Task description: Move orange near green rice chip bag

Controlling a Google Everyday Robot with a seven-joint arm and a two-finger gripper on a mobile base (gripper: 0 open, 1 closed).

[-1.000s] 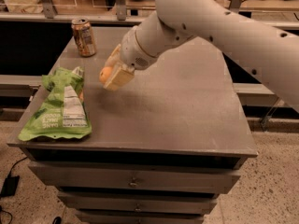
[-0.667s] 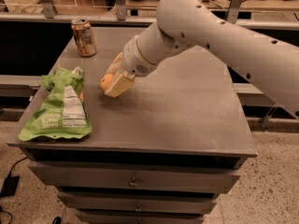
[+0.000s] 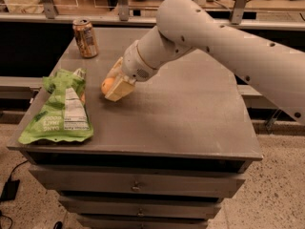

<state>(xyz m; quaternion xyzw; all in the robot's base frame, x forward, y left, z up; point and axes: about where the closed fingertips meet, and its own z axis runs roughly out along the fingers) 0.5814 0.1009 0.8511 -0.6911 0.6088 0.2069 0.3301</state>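
**Orange brought lower and a little nearer the bag**

Since the earlier frames the white arm (image 3: 228, 46) has dipped. Its gripper (image 3: 113, 87) now sits lower over the bench (image 3: 190, 113) and slightly further to the bag's side. The arm reaches in from the right of the view, across the grey, scuffed bench top, which sits on a stack of drawers (image 3: 138, 187) with small pulls. Below is a speckled floor (image 3: 271, 199), and behind the bench run metal rails and posts. The green rice chip bag (image 3: 59, 109) lies flat at the front-left corner, label panel up. The gripper hangs just right of the bag's upper end, its cream fingers (image 3: 123, 88) opening around the orange (image 3: 106, 85). A tan soda can (image 3: 86, 37) stands upright at the back-left, well apart from the bag. The orange is close to the bench top, near the bag but not touching it; whether it rests on the surface cannot be told.
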